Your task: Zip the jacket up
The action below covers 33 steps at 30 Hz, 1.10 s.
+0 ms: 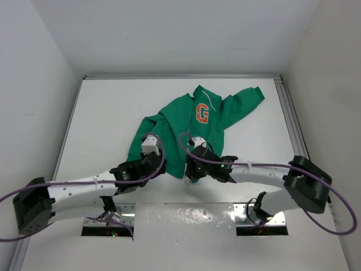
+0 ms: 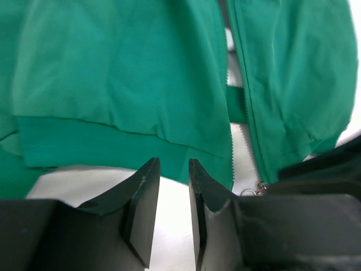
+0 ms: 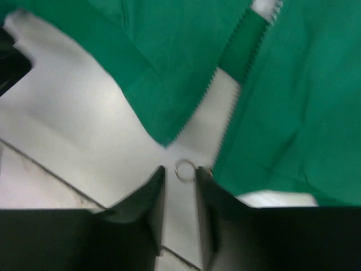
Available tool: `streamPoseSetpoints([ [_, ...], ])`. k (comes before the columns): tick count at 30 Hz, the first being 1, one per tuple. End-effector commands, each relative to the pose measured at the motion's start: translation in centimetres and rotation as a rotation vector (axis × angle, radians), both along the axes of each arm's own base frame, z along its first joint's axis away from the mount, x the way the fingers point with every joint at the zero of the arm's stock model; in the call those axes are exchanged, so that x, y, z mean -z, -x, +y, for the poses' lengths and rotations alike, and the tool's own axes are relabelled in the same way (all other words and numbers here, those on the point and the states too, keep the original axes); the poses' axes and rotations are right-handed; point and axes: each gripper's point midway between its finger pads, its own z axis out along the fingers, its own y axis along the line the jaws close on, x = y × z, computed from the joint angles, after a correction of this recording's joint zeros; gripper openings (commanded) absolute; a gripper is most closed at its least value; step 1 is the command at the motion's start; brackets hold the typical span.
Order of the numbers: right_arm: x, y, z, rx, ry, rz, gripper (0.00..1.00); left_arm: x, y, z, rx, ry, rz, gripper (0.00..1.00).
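The green jacket [image 1: 194,127] lies flat on the white table, its orange "G" [image 1: 202,113] facing up. Its front zipper stands apart at the bottom hem. My left gripper [image 1: 159,164] sits at the hem's left part. In the left wrist view the left gripper [image 2: 174,165] is open, with bare table between its fingers and the hem [image 2: 113,147] just beyond the tips. My right gripper [image 1: 192,169] is at the zipper's bottom end. In the right wrist view the right gripper [image 3: 181,172] is open, and the zipper's metal pull ring [image 3: 184,170] lies right at its tips, beside the right panel [image 3: 293,113].
A metal plate [image 1: 186,217] lies at the near edge between the arm bases. White walls enclose the table on three sides, with a rail [image 1: 290,124] along the right. The two grippers are close together; the right one shows as a dark mass [image 2: 321,169] in the left wrist view.
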Motion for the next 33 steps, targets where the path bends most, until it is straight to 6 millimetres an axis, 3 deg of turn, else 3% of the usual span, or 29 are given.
streamPoseSetpoints([
  [1, -1.2, -2.7, 2.8, 0.074, -0.07, -0.06, 0.31, -1.3, 0.4, -0.6, 0.027, 0.158, 0.011, 0.26],
  [2, -1.1, -2.8, 3.2, 0.086, -0.081, -0.051, 0.38, -1.3, 0.7, -0.5, 0.032, 0.161, 0.022, 0.26],
  [7, 0.1, -3.1, 4.8, 0.095, -0.051, -0.029, 0.43, -1.3, 1.7, -0.1, 0.06, 0.182, 0.038, 0.27],
  [12, 1.4, -3.4, 4.6, 0.137, -0.02, -0.027, 0.44, -1.3, 2.5, -0.4, 0.101, 0.224, 0.043, 0.29],
  [25, 2.4, -4.4, 4.1, 0.209, 0.085, -0.082, 0.4, -2.7, 3.5, -0.1, 0.148, 0.287, 0.02, 0.32],
  [33, 2.9, -5.5, 3.8, 0.245, 0.127, -0.118, 0.36, -3.5, 3.4, -1.6, 0.196, 0.28, 0.033, 0.34],
])
